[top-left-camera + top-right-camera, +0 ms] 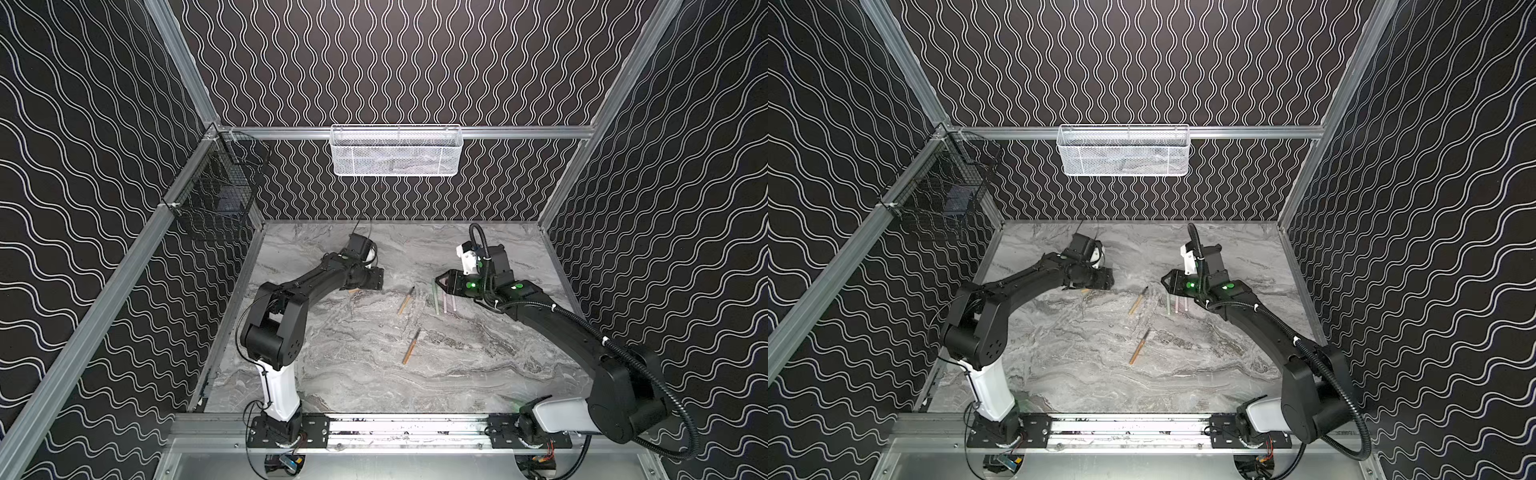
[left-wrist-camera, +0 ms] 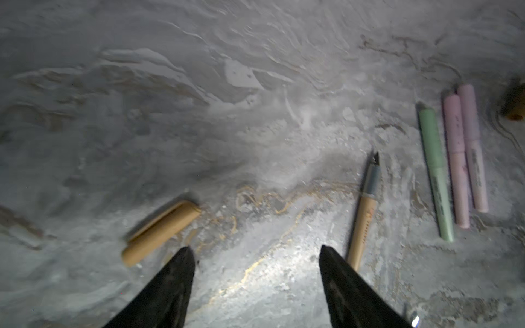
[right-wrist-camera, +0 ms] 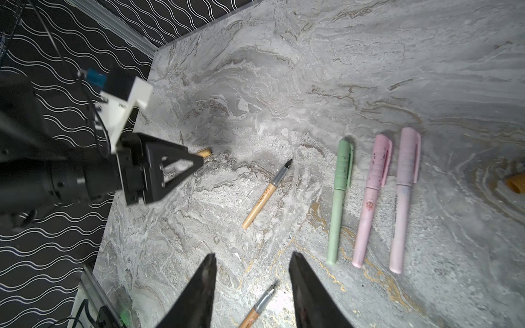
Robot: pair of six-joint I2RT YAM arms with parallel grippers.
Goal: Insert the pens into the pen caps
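Note:
My left gripper (image 2: 255, 248) is open and low over the marble table, holding nothing. A loose tan pen cap (image 2: 160, 231) lies just beside one of its fingers. An uncapped tan pen (image 2: 365, 215) lies by the other finger. A green pen (image 3: 339, 204) and two pink pens (image 3: 370, 198) lie side by side with caps on. My right gripper (image 3: 252, 257) hangs open and empty above them (image 1: 440, 279). A second uncapped tan pen (image 1: 411, 347) lies nearer the front. Another tan cap (image 3: 517, 183) lies beyond the pink pens.
A white mesh basket (image 1: 395, 149) hangs on the back wall. A black wire basket (image 1: 216, 187) hangs at the left rear corner. Aluminium rails edge the table (image 1: 457, 374) on all sides.

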